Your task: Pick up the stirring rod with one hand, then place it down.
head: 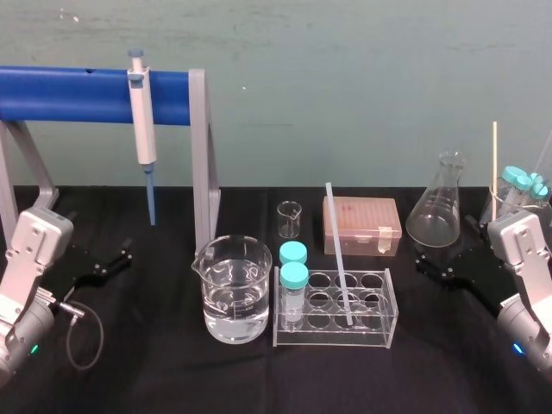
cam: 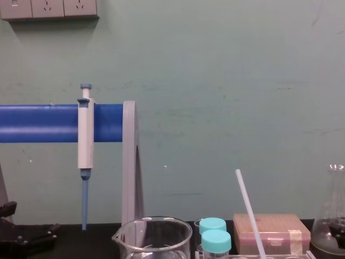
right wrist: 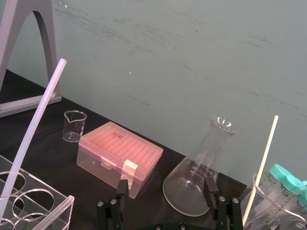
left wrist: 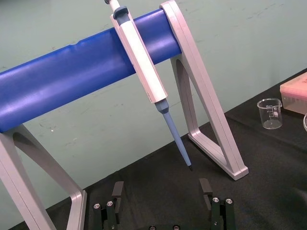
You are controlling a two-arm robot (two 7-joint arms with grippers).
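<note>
The stirring rod (head: 338, 250) is a long translucent white rod leaning in a hole of the clear tube rack (head: 335, 335) at the table's middle. It also shows in the right wrist view (right wrist: 33, 129) and the chest view (cam: 249, 213). My right gripper (head: 444, 252) rests low at the right of the table, in front of the conical flask (head: 435, 203). It is open and holds nothing, with its fingers (right wrist: 122, 189) spread wide, well apart from the rod. My left gripper (head: 105, 264) stays at the far left, open and holding nothing (left wrist: 161, 192).
A beaker of water (head: 231, 289) and two teal-capped tubes (head: 293, 276) stand left of the rod. Behind are a small beaker (head: 289, 218) and a pink tip box (head: 362, 224). A pipette (head: 142, 129) hangs on the blue stand (head: 78, 93). At the far right a beaker holds capped tubes (head: 524, 183) and a thin cream stick (head: 494, 159).
</note>
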